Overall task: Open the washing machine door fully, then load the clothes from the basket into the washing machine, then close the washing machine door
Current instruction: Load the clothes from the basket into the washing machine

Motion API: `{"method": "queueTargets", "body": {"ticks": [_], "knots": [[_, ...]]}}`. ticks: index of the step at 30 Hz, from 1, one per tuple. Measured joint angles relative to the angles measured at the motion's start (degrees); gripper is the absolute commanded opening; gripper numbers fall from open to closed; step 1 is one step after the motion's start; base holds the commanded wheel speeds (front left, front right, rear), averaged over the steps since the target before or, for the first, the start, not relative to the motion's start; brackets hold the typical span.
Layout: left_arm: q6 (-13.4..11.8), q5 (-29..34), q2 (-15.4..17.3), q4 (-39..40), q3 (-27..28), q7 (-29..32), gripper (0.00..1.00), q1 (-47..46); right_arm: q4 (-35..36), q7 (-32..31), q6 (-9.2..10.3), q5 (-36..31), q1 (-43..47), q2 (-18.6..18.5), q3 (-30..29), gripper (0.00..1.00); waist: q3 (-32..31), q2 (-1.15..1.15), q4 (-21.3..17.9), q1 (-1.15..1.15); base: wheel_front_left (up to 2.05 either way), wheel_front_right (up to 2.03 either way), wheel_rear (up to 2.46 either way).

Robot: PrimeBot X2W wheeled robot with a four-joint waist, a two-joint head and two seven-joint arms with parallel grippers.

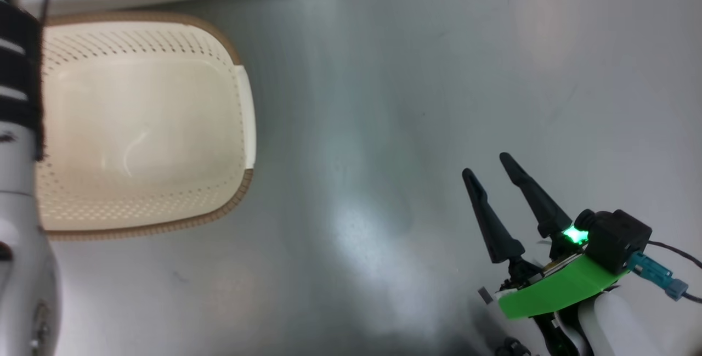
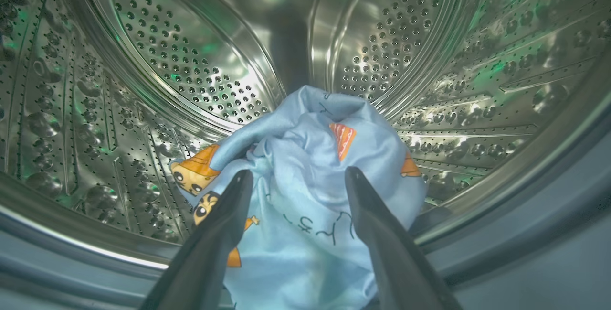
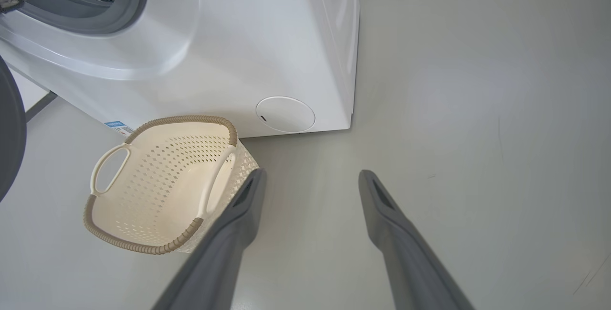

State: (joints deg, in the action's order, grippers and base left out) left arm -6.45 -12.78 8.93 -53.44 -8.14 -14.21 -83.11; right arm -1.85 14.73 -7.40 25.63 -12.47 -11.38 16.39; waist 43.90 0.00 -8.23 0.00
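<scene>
Cream basket (image 3: pixel 186 119) nr washing machine (image 3: pixel 238 52)

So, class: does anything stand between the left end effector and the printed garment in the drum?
Nothing visible does. The light blue garment lies inside the steel drum, directly between the spread fingers of the left end effector.

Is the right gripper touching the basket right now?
Apart. In the head view the right gripper hangs open well to one side of the basket, with a wide stretch of bare floor between them.
</scene>
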Motion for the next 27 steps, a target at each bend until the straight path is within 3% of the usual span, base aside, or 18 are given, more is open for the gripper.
{"method": "queueTargets", "body": {"ticks": [10,16,27], "knots": [[3.1,-2.7,-3.2,5.3,1.1,-0.4,1.00,11.1,-1.1,0.0,0.00,0.0,-0.5,-0.4,-1.5,1.00,-6.9,0.00,2.3,0.00,0.00,0.00,0.00],[4.7,-2.7,-3.2,14.0,2.5,-0.4,1.00,26.8,-2.2,0.0,0.00,-0.4,1.1,0.7,-1.6,1.00,-13.7,0.00,3.4,0.00,0.00,0.00,0.00],[5.2,-2.8,-3.1,34.7,6.2,-0.4,1.00,52.8,-3.8,0.0,0.00,-1.1,6.5,2.4,-0.5,1.00,-25.8,0.00,4.1,0.00,0.00,0.00,0.00]]}}
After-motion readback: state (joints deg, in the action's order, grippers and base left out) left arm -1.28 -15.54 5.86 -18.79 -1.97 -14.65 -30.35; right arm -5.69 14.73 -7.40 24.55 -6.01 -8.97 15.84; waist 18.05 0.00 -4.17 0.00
